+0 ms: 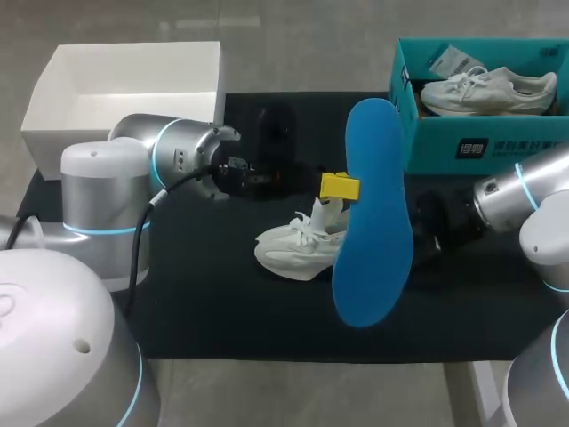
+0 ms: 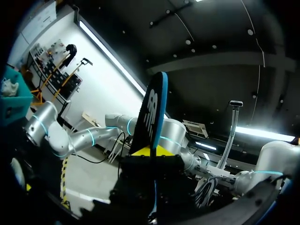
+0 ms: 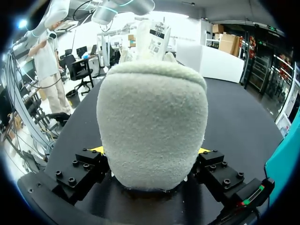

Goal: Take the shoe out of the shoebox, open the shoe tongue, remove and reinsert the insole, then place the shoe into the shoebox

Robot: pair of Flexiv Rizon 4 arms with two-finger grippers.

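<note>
Gripping blue insole (image 1: 372, 222): left tool (image 1: 339, 186) | right tool (image 3: 151, 151) clamping fuzzy white shoe (image 3: 152, 108) heel

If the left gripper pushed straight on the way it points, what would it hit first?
The left gripper, shut on the blue insole, would likely meet the right arm next; depth is unclear.

Two shoes (image 1: 298, 247) (image 1: 487, 89), one insole (image 1: 373, 213), two boxes (image 1: 133, 46) (image 1: 471, 147), two arms (image 1: 178, 156) (image 1: 516, 191).
</note>
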